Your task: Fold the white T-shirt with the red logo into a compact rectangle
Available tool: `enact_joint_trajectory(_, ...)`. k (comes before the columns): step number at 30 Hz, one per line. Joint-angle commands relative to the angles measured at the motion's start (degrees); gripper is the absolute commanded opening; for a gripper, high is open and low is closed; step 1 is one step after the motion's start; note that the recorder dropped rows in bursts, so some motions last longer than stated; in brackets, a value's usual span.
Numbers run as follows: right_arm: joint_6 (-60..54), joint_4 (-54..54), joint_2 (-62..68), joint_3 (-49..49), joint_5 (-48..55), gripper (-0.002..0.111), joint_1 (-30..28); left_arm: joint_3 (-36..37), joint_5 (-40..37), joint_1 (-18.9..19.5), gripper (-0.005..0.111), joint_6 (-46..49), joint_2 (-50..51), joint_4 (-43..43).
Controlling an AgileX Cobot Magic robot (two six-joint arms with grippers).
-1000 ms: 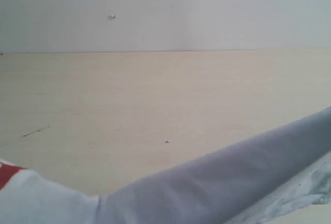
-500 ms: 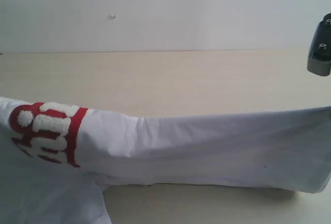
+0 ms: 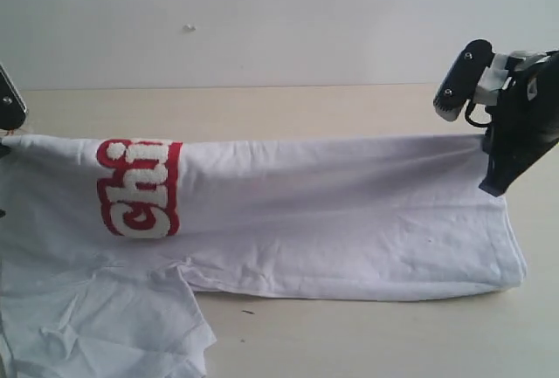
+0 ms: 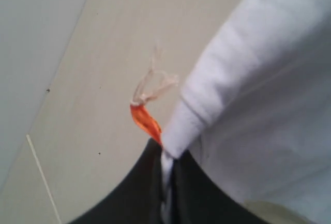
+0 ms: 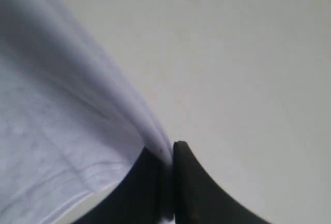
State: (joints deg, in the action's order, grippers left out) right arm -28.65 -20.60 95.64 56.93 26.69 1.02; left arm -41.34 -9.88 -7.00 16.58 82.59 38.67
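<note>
The white T-shirt (image 3: 332, 221) hangs stretched across the exterior view, held up along one edge, its lower part lying on the table. Part of the red logo (image 3: 140, 190) with fuzzy white letters shows near the left end. My left gripper (image 3: 7, 107) at the left edge is shut on the shirt's ribbed neck (image 4: 189, 115), next to the orange tag (image 4: 146, 121). At the right, my right gripper (image 3: 491, 164) is shut on the shirt's other end, cloth (image 5: 77, 125) pinched between its black fingers (image 5: 189, 182).
A pale wooden table (image 3: 279, 112) runs back to a white wall (image 3: 279, 20). A sleeve (image 3: 105, 326) lies crumpled at the front left.
The shirt's held edge has moved away from the camera and now hangs farther back; more of the logo shows. Both grippers have come into the exterior view.
</note>
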Motion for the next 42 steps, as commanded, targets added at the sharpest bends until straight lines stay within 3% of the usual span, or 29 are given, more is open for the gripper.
enact_joint_trajectory(1,14.1,-13.7,3.9,0.1,-11.4,0.000,-0.1,-1.2,9.9,5.2,0.000,-6.6,5.8,0.6)
enact_joint_trajectory(7,18.7,-19.4,10.3,1.7,-19.0,0.004,-0.1,-1.7,16.8,6.5,0.000,-6.6,13.7,0.3)
enact_joint_trajectory(10,18.7,-19.4,12.5,3.4,-18.4,0.016,-0.1,-3.8,16.7,6.5,0.008,-6.6,16.2,-4.1)
enact_joint_trajectory(13,18.7,-19.4,13.8,4.4,-18.6,0.038,-0.1,-5.9,16.5,6.6,0.027,-6.6,17.1,-8.2)
enact_joint_trajectory(17,19.4,-19.3,14.7,5.8,-18.7,0.086,-0.1,-8.2,16.5,6.6,0.069,-6.6,17.6,-11.8)
enact_joint_trajectory(19,19.4,-19.4,14.7,6.4,-18.6,0.105,-0.1,-9.5,16.3,6.6,0.079,-6.6,18.2,-13.9)
enact_joint_trajectory(21,19.4,-19.4,14.7,7.1,-18.5,0.104,-0.1,-10.4,16.4,6.6,0.075,-6.3,18.4,-14.2)
enact_joint_trajectory(23,19.4,-19.0,14.6,7.0,-18.5,0.104,-0.1,-11.1,16.4,6.6,0.063,-6.2,18.5,-14.2)
enact_joint_trajectory(29,20.3,-6.7,14.4,7.0,-16.3,0.102,-0.1,-11.5,14.0,6.4,0.003,-6.4,17.1,-14.2)
enact_joint_trajectory(31,19.8,-3.7,14.4,7.0,-15.3,0.096,-0.1,-11.5,12.1,6.4,0.000,-6.4,16.8,-14.2)
enact_joint_trajectory(35,19.8,-2.1,14.4,7.1,-12.8,0.060,-0.1,-11.5,7.8,6.2,0.000,-8.9,16.8,-14.3)
enact_joint_trajectory(39,19.8,0.9,14.4,7.1,-9.2,0.003,-0.1,-11.5,3.5,4.7,0.000,-10.0,16.8,-15.2)
enact_joint_trajectory(42,19.8,4.0,14.4,7.1,-5.8,0.000,0.0,-11.5,1.6,2.0,0.000,-10.0,16.8,-15.5)
